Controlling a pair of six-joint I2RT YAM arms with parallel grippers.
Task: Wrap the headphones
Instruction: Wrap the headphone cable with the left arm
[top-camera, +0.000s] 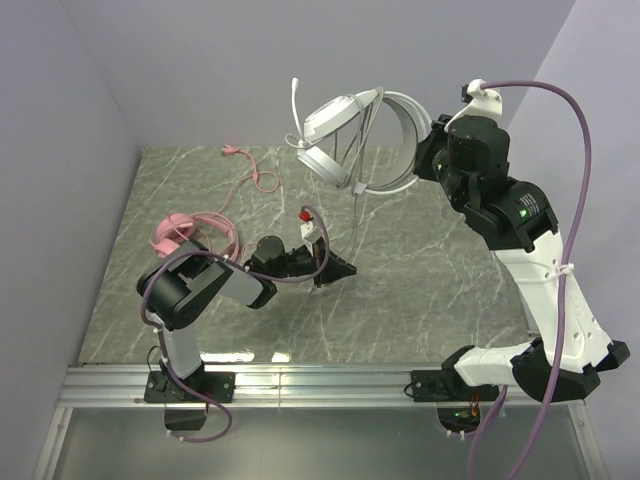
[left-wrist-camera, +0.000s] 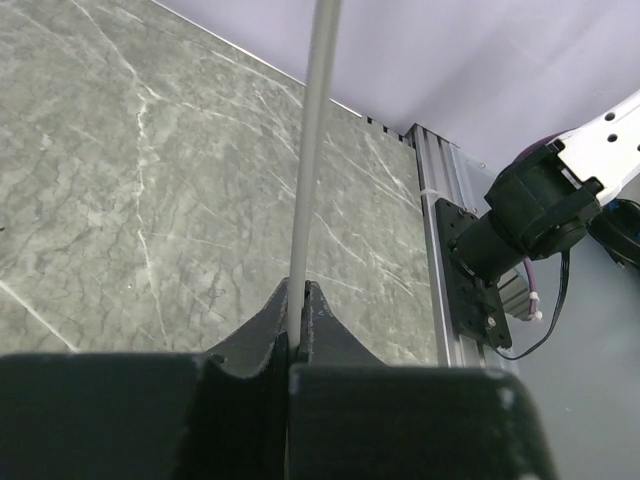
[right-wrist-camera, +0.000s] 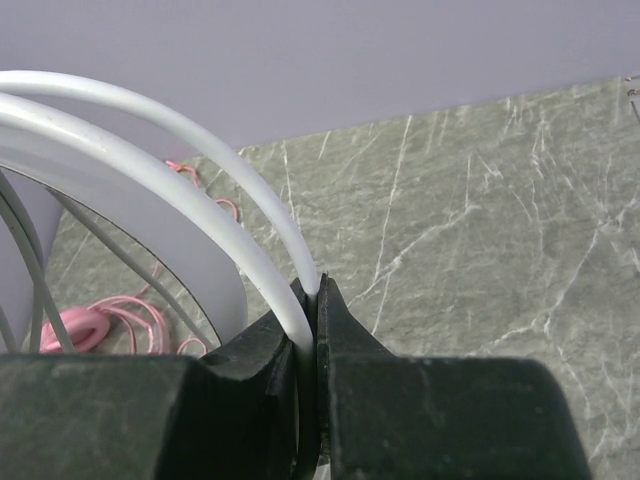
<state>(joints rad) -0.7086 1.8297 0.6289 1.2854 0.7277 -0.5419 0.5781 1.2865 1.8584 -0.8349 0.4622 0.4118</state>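
Left gripper (left-wrist-camera: 298, 290): black wedge-shaped jaws pinched together on the thin cord (left-wrist-camera: 312, 150), a smooth grey-white strand running straight up out of the nip. It sits low over the table (top-camera: 430, 280), a matte grey marble-pattern slab with pale veins.

Right gripper (right-wrist-camera: 315, 290): raised at the back right, jaws clamped on the headband (right-wrist-camera: 150, 160), a glossy white plastic double arc.

White-grey headset (top-camera: 330, 125): held off the table near the back wall, round padded cups tilted left, cord hanging down to the left gripper.

Pink headset (top-camera: 172, 232): lying on the table at the left, beside the left arm. Its pink cord (top-camera: 245, 185) trails in loose curves to the back edge.
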